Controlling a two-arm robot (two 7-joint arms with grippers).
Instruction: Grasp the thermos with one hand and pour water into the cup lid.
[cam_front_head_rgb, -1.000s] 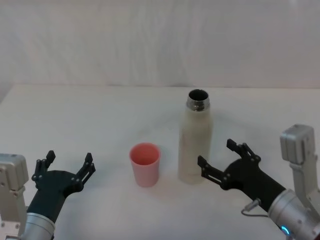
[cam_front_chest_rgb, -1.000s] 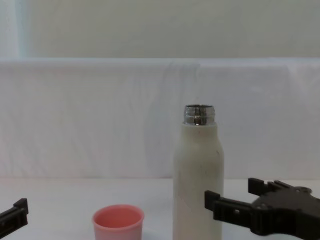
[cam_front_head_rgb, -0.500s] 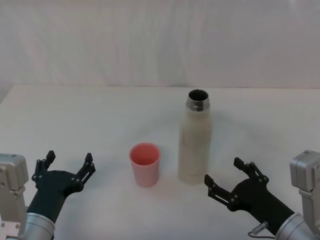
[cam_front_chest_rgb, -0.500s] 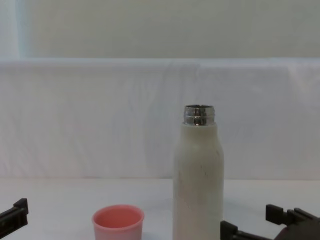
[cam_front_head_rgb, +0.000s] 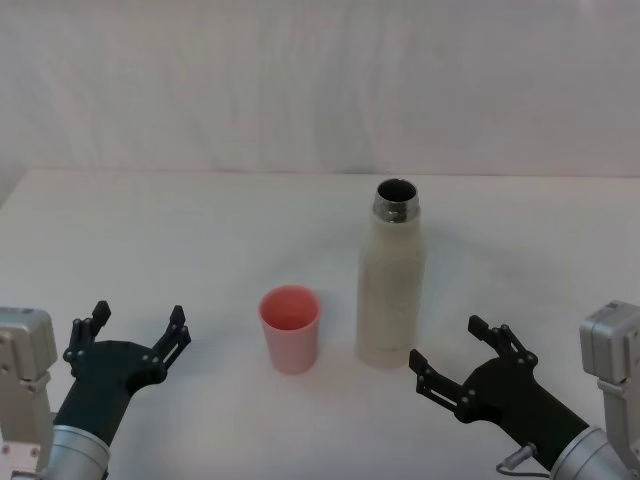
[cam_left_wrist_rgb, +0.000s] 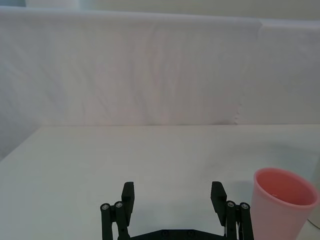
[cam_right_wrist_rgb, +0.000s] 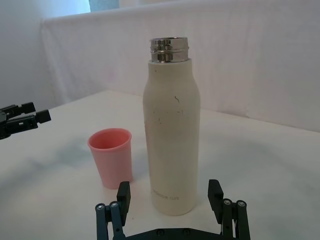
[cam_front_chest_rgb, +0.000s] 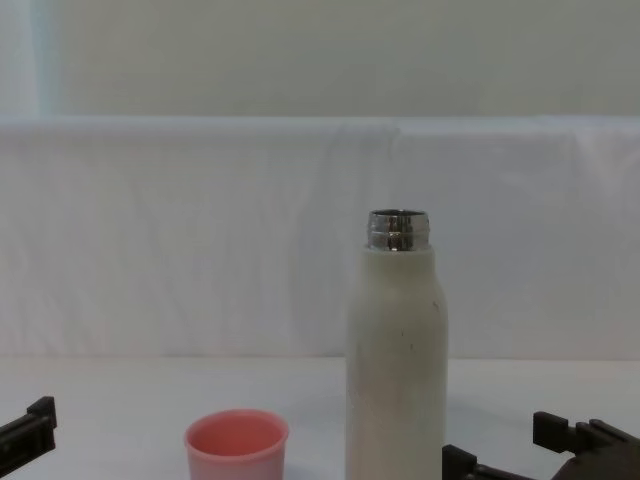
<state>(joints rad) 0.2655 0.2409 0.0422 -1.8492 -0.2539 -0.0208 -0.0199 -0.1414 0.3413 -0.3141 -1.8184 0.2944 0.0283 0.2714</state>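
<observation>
Thermos (cam_front_head_rgb: 391, 282), cream-white with an uncapped steel neck, stands upright near the middle of the white table (cam_front_head_rgb: 200, 230). Just beside it, on the robot's left and not touching, sits the pink cup lid (cam_front_head_rgb: 290, 328), upright with its mouth up. The right gripper (cam_front_head_rgb: 468, 355) hovers near the bottle's base on its right side, fingers spread wide and grasping nothing, apart from the bottle. The left gripper (cam_front_head_rgb: 137, 326) sits low at the table's near left, also spread and empty, well apart from the cup.
</observation>
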